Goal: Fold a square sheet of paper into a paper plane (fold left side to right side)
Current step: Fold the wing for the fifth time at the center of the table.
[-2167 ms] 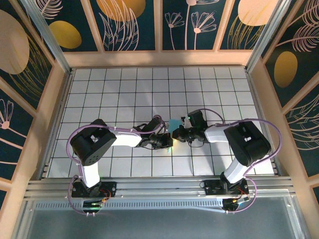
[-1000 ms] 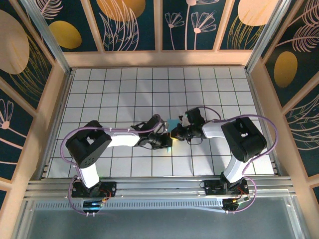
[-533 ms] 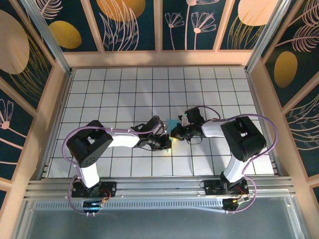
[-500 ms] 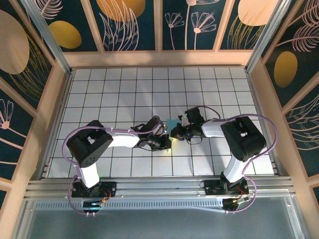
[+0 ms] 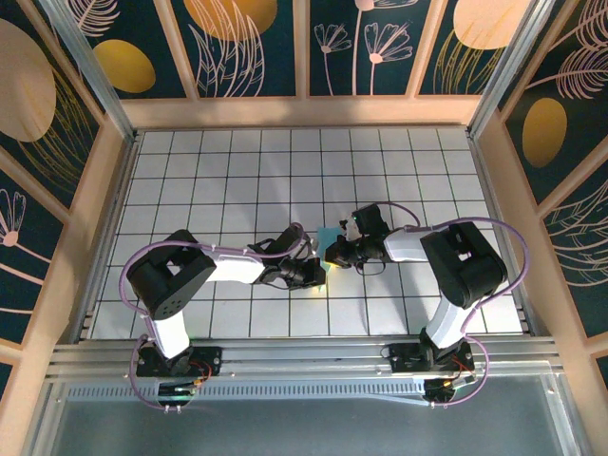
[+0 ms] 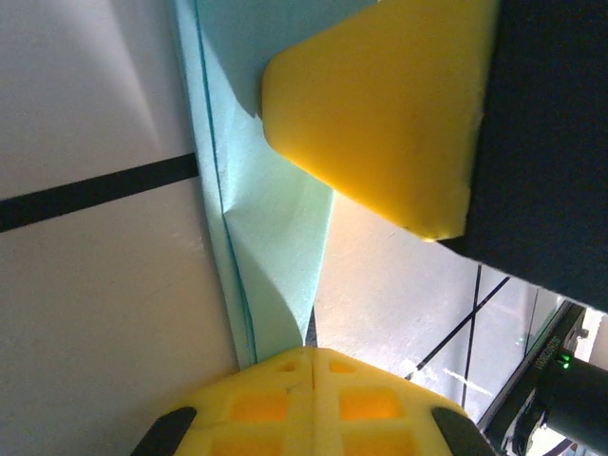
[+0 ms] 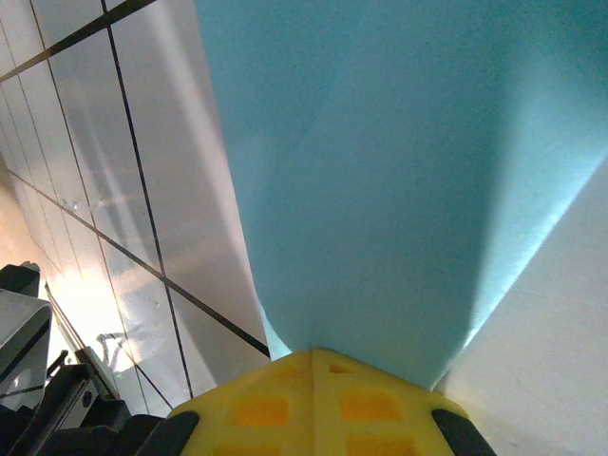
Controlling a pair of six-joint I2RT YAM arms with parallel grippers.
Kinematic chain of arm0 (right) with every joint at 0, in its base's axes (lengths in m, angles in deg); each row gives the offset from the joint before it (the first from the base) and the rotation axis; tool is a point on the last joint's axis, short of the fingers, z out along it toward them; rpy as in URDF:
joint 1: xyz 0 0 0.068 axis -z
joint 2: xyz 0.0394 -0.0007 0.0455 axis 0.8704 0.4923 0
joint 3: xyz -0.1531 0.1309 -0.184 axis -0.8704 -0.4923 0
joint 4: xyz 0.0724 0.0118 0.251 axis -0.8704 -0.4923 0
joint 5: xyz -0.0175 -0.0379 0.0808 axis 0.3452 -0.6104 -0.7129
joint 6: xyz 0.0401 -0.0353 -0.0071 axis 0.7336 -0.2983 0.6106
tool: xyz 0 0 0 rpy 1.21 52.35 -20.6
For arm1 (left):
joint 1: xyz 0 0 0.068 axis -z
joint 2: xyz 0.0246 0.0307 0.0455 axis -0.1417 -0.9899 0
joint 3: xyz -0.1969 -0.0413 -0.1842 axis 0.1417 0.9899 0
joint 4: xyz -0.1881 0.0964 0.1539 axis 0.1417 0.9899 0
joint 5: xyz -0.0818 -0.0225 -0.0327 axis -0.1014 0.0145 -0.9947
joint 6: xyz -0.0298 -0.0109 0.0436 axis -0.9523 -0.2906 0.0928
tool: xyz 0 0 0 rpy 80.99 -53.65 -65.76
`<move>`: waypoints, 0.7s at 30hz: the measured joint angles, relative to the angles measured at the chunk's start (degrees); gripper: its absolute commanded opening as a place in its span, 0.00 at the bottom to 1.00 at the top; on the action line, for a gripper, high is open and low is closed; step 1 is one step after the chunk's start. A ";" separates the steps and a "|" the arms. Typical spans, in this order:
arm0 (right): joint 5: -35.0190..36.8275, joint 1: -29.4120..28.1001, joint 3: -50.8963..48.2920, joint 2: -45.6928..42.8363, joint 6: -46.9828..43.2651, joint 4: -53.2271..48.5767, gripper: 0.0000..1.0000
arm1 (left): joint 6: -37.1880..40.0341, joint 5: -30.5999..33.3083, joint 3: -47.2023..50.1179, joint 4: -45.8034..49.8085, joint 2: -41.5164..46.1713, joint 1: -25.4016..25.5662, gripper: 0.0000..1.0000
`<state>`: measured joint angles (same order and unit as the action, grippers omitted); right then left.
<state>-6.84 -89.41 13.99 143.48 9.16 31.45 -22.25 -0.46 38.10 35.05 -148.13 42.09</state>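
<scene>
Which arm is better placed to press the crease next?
Left, probably: the left gripper, shut, sits at the creased edge of the paper; the right gripper rests on its flat face.

Top view.
- Two arms bent inward, wrists meeting at frame centre over white tiled table (image 5: 237, 171).
- Left gripper (image 5: 319, 275) sits just below and left of right gripper (image 5: 333, 255); tips near each other, both closed.
- Small teal patch of paper (image 5: 329, 237) lies at upper edge of wrists, partly covered by them.
- Arm bases at bottom edge, on metal rail (image 5: 304, 353).
- Dark floral panels (image 5: 237, 47) along top and sides.
</scene>
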 measured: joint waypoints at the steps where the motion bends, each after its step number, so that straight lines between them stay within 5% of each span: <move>1: -0.02 0.00 0.07 0.04 0.00 -0.02 0.00 | -0.02 0.07 0.15 -0.24 0.02 0.00 0.00; 21: -0.17 -0.02 0.52 0.31 -0.02 -0.55 0.00 | -0.37 1.03 0.90 1.03 4.33 0.02 0.00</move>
<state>-7.02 -89.44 14.51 143.78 9.13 30.90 -22.62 0.57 39.00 36.07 -143.81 42.11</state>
